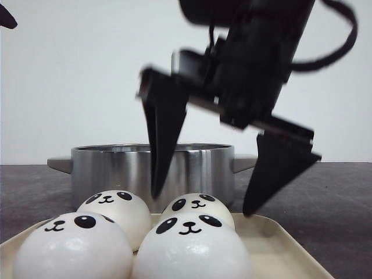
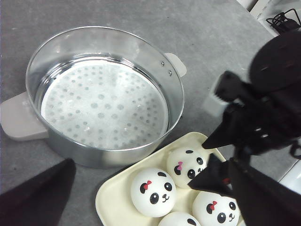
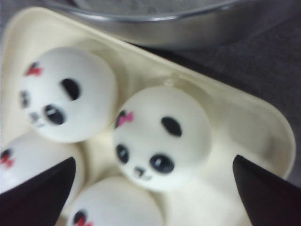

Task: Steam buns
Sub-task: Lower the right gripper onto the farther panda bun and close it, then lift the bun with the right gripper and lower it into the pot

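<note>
Four white panda-faced buns sit on a cream tray [image 1: 279,244]: front left [image 1: 72,247], front right [image 1: 192,247], back left [image 1: 116,209] and back right [image 1: 197,206]. My right gripper [image 1: 202,203] is open and empty, its black fingers straddling the back right bun just above it. In the right wrist view that bun [image 3: 162,136] lies between the spread fingers of the gripper [image 3: 154,160]. My left gripper [image 2: 150,165] is open and empty, high above the pot and tray; its view shows the buns [image 2: 154,192] and the right arm over one bun [image 2: 188,165].
A steel steamer pot [image 1: 116,168] with grey handles stands just behind the tray. Its perforated white liner [image 2: 103,103] holds nothing. The tray [image 2: 113,202] almost touches the pot wall. Dark grey table [image 1: 337,197] lies all round; cables lie at a far corner [image 2: 282,21].
</note>
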Controlling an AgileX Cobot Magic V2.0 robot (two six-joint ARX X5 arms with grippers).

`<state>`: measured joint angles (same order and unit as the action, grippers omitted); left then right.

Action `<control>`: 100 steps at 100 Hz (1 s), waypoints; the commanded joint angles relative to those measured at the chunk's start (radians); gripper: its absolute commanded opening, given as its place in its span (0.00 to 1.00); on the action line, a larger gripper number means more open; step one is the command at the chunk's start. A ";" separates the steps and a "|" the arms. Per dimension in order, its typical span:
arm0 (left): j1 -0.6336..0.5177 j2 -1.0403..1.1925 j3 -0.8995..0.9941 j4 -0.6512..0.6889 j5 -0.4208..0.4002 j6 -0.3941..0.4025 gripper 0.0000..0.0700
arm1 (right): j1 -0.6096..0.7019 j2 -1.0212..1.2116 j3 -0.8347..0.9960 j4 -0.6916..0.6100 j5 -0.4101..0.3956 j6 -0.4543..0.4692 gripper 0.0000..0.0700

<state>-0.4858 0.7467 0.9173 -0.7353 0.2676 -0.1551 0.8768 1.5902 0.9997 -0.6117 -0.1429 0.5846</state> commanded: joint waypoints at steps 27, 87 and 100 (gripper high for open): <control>-0.005 0.004 0.019 0.001 0.002 0.016 0.90 | -0.012 0.105 0.010 0.090 0.065 0.009 0.90; -0.005 0.005 0.019 -0.004 0.002 0.016 0.90 | -0.013 0.108 0.066 0.030 0.042 -0.022 0.00; -0.005 0.005 0.019 -0.003 0.001 0.016 0.90 | 0.013 0.041 0.148 -0.021 0.035 -0.045 0.00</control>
<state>-0.4858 0.7467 0.9173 -0.7460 0.2676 -0.1486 0.8646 1.6730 1.0798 -0.6209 -0.1028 0.5701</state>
